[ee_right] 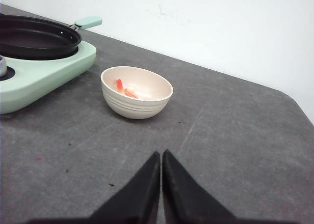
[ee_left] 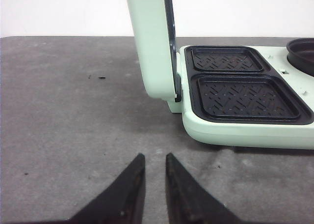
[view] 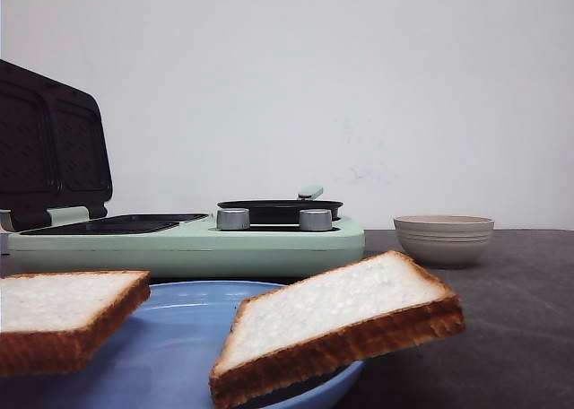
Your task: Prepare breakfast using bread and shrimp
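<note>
Two slices of bread lie on a blue plate (view: 170,337) at the front: one (view: 63,315) at the left, the other (view: 341,324) overhanging the plate's right rim. Small orange-red shrimp (ee_right: 123,88) rest inside a beige ribbed bowl (ee_right: 137,106), which also shows at the right in the front view as the bowl (view: 444,239). My left gripper (ee_left: 155,157) hovers over bare table beside the sandwich maker, slightly open and empty. My right gripper (ee_right: 161,154) is shut on nothing, short of the bowl. Neither gripper appears in the front view.
A mint-green breakfast maker (view: 188,243) stands behind the plate, lid (view: 49,144) raised, with two black sandwich plates (ee_left: 243,96) exposed. A black frying pan (ee_right: 34,37) with a green handle sits on its burner. The grey table ends at a white wall.
</note>
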Motion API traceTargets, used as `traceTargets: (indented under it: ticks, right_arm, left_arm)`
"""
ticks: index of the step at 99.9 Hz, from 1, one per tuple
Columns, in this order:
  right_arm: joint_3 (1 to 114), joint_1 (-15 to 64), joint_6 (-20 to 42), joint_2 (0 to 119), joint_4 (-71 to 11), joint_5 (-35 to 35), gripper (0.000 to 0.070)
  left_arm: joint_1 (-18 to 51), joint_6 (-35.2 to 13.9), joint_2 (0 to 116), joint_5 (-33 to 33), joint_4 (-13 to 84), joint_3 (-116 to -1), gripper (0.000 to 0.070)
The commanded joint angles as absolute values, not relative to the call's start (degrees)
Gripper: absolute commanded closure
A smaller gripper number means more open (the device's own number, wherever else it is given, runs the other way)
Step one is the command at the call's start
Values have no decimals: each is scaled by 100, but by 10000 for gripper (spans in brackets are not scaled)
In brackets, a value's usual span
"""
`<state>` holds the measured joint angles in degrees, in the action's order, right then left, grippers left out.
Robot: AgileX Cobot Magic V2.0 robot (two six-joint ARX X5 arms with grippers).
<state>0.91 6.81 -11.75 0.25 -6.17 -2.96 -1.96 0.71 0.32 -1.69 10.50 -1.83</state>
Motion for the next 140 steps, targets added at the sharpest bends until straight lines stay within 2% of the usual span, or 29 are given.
traceTargets:
  ticks: [1,64,110,120,140]
  right_arm:
    - [71,703,-1107,21,-556,-298,700]
    - [71,703,-1085,21,-558,-301,700]
    - [71,703,-742,21,-558,-298,700]
    - [71,703,-528,21,-556,-298,700]
    - [82,703,349,21,-425,-296,700]
  left_arm:
    - [-185,69,27,-191,1070,-82,700]
    - [-185,54,27,-196,1068,-82,700]
    - [-185,27,27,-196,1070,-82,700]
    - [-185,-375,27,-196,1070,-82,700]
    - [-187,-1245,27,-193,1070,-86,700]
